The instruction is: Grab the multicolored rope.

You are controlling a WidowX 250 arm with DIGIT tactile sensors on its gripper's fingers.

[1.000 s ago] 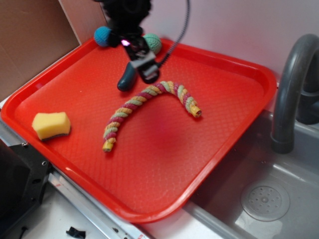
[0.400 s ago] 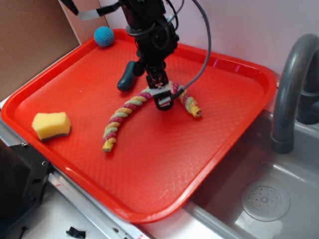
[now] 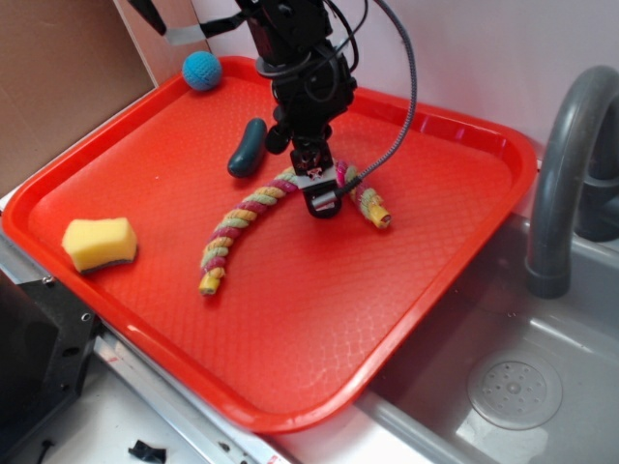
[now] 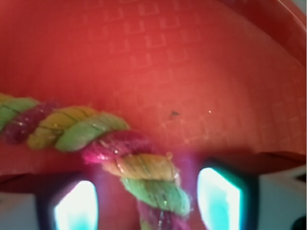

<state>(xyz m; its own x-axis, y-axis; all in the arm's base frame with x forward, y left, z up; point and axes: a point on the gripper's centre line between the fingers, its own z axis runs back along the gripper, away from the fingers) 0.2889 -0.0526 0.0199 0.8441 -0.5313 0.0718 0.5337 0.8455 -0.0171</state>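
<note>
The black gripper (image 3: 319, 189) stands over the arch of the thick twisted pink, yellow and green rope (image 3: 247, 215) lying mid red plastic tray (image 3: 290, 319); fingers (image 4: 223, 199) spread apart, straddling the rope (image 4: 91, 132); dark green cucumber-shaped piece (image 3: 247, 147) just left.

The multicolored rope (image 3: 253, 207) looks like soft twisted cotton, fuzzy and matt, with a faint sparkle on its strands in the wrist view (image 4: 120, 148). The red tray (image 3: 464, 174) is glossy plastic with a fine embossed grid. The yellow sponge (image 3: 99, 242) looks porous, and the blue ball (image 3: 201, 70) looks knitted.
</note>
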